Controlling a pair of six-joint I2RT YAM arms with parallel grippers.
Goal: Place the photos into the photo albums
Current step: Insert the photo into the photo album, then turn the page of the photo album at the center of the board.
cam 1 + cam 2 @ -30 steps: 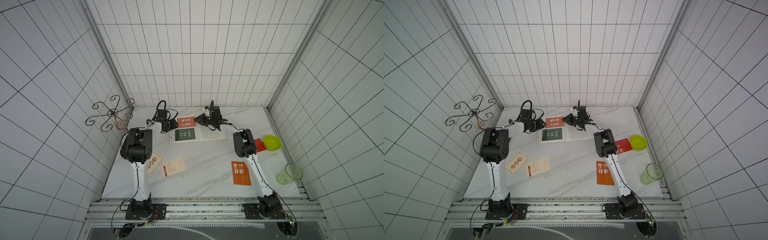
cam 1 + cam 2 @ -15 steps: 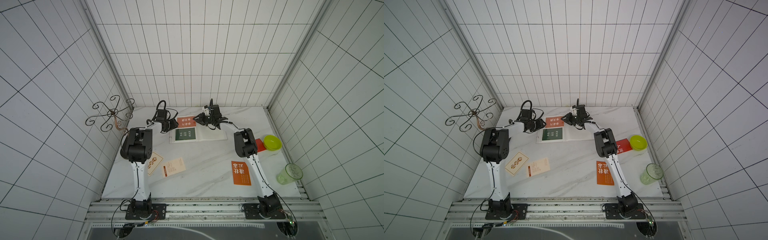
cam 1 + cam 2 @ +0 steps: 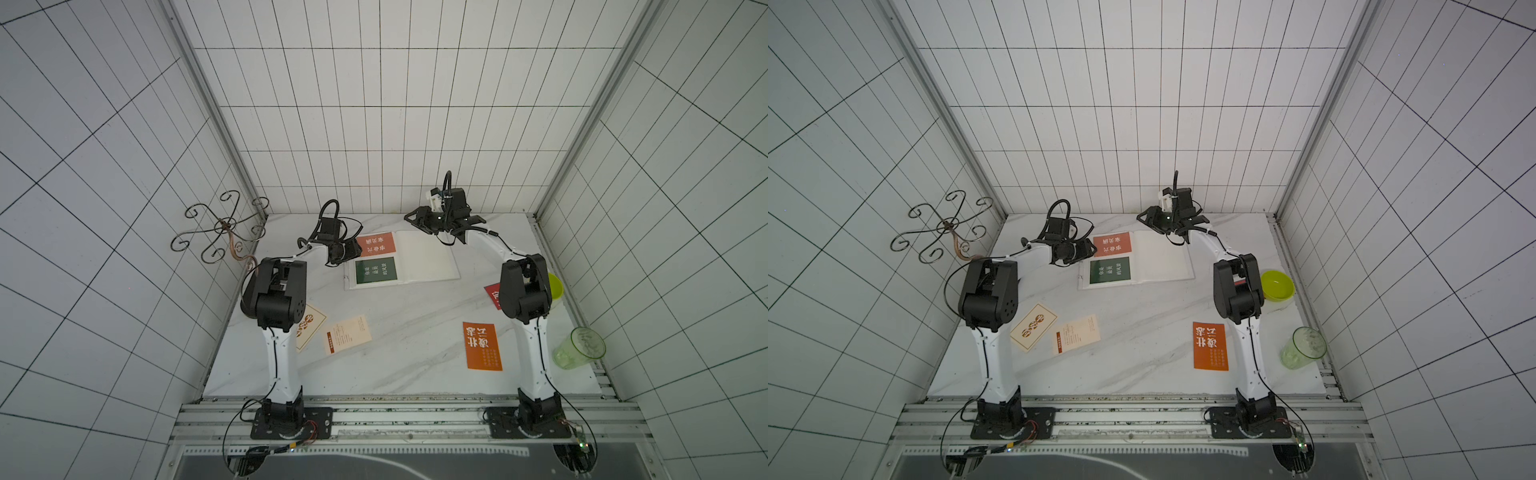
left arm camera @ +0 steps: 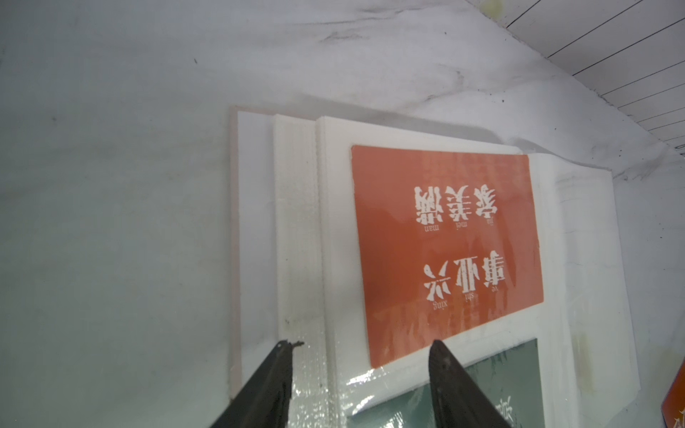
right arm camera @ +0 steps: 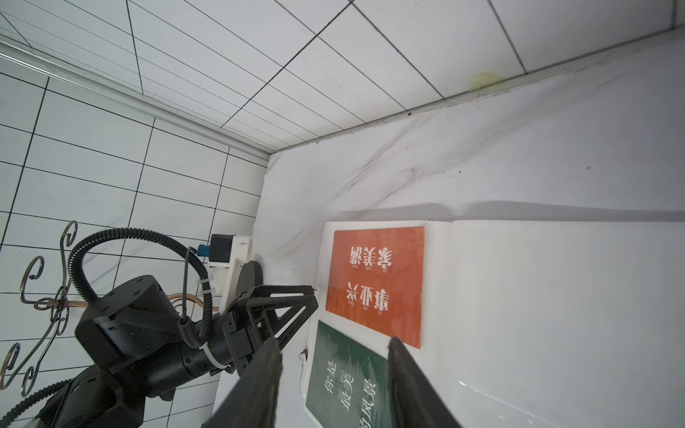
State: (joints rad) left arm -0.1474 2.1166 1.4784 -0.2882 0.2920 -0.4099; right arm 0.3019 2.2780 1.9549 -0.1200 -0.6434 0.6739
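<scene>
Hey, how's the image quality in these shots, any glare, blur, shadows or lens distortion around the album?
Left wrist view: white glare streaks on the sleeve over the dark green card; orange card sharp, left claw soft-edged. Right wrist view: right claw blurred up close, a shadow band along the album's far edge. In both top views, the wide lens splays the tiled walls.

The orange card [image 4: 446,252] in the album [image 5: 556,315] reads 事业兴 and 家美满; the green card [image 5: 348,381] reads 你是最美的风景.
</scene>
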